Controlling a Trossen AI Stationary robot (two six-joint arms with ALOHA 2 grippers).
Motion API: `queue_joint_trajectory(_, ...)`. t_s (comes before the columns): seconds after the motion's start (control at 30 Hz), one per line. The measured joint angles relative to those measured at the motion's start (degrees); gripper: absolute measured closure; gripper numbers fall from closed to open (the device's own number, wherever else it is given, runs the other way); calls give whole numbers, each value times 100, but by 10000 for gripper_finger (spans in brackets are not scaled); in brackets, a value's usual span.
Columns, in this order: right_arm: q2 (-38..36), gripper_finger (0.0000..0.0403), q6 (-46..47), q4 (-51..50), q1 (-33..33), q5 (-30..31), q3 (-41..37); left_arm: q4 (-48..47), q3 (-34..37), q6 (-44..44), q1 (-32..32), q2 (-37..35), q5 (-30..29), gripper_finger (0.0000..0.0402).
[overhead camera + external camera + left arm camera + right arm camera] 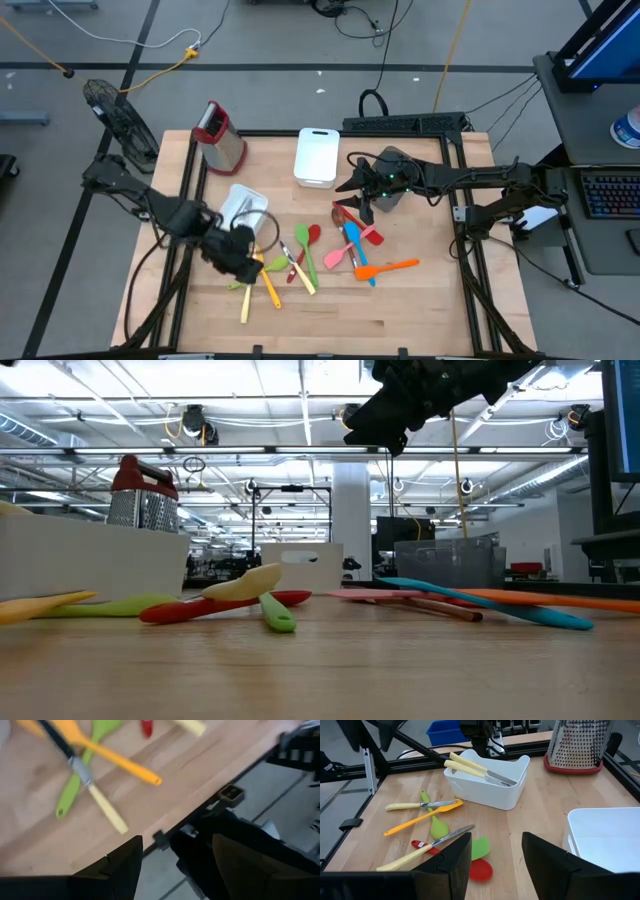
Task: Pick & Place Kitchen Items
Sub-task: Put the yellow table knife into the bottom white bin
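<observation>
Two arms over your wooden table in the high view. Your left gripper hangs high at the near-left, just beside the small white bin, over the yellow-handled cutlery. Your right gripper sits mid-table, right of the larger white bin, above the pink and blue pieces. The kitchen items lie loose between the two grippers: green spoon, red spoon, blue spatula, orange spatula. Steel box grater stands upright at the far-left.

Low view: you see the utensils flat on the wood, a red spoon and green handle crossing at left, blue and orange ones to the right. One dark gripper hangs well above them, touching nothing. Grater at far left behind a bin wall.

Left wrist view: your left fingers are spread apart with nothing between them. Beyond them lie a yellow spatula, a green utensil and a pale-handled knife crossing near the table edge.

Right wrist view: your right fingers stand apart, empty, above the red and green spoon heads. Farther off, the small bin holds two pale-handled knives; more cutlery lies on the wood just beside it, and the grater stands past it
</observation>
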State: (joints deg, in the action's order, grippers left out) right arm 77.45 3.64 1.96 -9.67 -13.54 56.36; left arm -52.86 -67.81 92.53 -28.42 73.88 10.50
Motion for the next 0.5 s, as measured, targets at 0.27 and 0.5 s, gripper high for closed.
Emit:
queue_joint_trajectory(0.27, 0, 236, -3, -1, 0, 2, 0, 8, 0, 1037, -628, 593, -69, 156)
queue_joint_trajectory(0.5, 0, 236, -158, -2, 0, 2, 0, 231, 0, 1113, -1019, 1180, -159, 156)
